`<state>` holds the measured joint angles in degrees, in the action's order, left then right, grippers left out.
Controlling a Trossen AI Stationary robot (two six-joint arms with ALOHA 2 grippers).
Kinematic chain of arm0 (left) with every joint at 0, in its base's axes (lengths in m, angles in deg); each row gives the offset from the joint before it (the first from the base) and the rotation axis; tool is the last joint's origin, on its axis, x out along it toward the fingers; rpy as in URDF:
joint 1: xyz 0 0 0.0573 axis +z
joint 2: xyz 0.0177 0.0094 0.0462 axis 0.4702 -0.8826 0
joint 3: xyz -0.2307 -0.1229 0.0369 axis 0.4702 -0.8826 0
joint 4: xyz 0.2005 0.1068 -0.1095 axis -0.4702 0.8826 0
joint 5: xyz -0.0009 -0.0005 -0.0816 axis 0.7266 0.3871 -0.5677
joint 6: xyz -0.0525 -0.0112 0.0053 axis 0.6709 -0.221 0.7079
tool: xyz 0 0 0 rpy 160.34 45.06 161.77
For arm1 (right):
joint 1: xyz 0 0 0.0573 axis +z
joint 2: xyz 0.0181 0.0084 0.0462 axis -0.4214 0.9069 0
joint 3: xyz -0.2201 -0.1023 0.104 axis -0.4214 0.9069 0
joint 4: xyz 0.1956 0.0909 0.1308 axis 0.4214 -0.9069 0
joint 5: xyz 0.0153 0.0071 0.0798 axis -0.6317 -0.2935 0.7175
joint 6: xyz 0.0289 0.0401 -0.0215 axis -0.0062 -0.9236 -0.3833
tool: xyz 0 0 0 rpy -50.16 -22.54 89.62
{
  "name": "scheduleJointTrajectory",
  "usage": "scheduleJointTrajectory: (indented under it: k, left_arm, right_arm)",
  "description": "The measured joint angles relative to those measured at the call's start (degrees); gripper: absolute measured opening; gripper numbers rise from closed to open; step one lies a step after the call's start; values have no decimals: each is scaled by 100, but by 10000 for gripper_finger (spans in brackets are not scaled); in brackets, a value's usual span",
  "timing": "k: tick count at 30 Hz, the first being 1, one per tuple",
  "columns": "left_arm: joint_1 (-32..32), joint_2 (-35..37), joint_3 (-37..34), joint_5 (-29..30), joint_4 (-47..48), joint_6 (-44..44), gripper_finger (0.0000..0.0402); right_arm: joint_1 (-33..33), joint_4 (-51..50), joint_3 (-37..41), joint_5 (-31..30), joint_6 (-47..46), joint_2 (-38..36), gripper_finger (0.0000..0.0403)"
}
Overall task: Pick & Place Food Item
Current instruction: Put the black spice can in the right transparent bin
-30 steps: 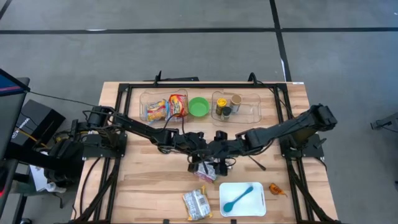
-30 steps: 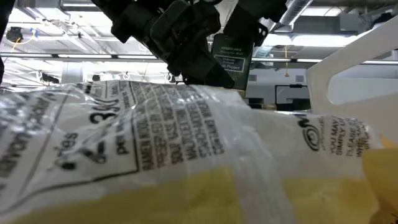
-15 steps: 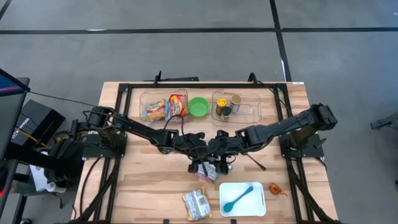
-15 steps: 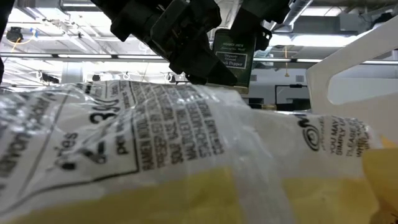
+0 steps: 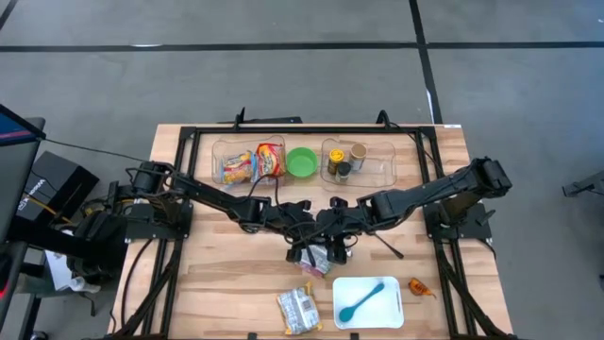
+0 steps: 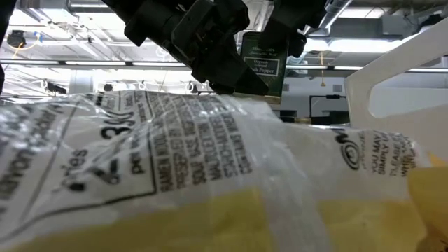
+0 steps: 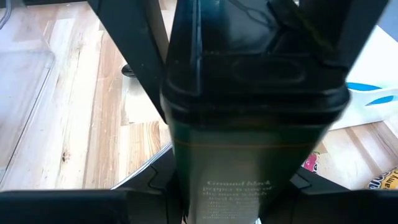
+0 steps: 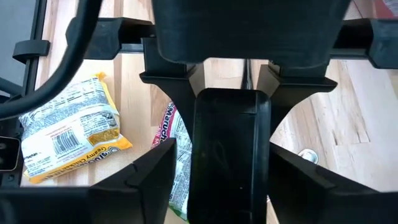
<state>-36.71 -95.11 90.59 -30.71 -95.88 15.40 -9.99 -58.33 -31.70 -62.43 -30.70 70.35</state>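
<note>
Pepper tin (image 6: 264, 64) held upright, long axis vertical, clamped by left gripper (image 5: 307, 247) and right gripper (image 5: 330, 247), above wood table (image 5: 222, 283), just behind white tray (image 5: 389, 310), bright hall beyond.

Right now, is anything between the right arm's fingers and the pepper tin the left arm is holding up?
Nothing visible is. The left gripper holds the pepper tin up above the table, and the right gripper already has its fingers on either side of the tin, with no other item between them.

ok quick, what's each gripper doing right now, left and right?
Left gripper: closed on the pepper tin.
Right gripper: at the same tin, grip cannot be told.
</note>
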Motion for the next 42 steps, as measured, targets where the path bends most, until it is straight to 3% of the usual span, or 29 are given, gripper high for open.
scheduleJointTrajectory:
  k: [14, 28, 42]
  left_arm:
    - [0, 0, 0, 6, 4, 94, 138]
    - [0, 0, 0, -2, 2, 61, 139]
    - [2, 0, 0, -32, -22, 3, 167]
  right_arm:
    - [-2, -28, 0, -73, -22, 0, 125]
    - [-2, -17, 2, -42, -59, 0, 125]
    - [-2, 3, 2, -12, -39, 0, 122]
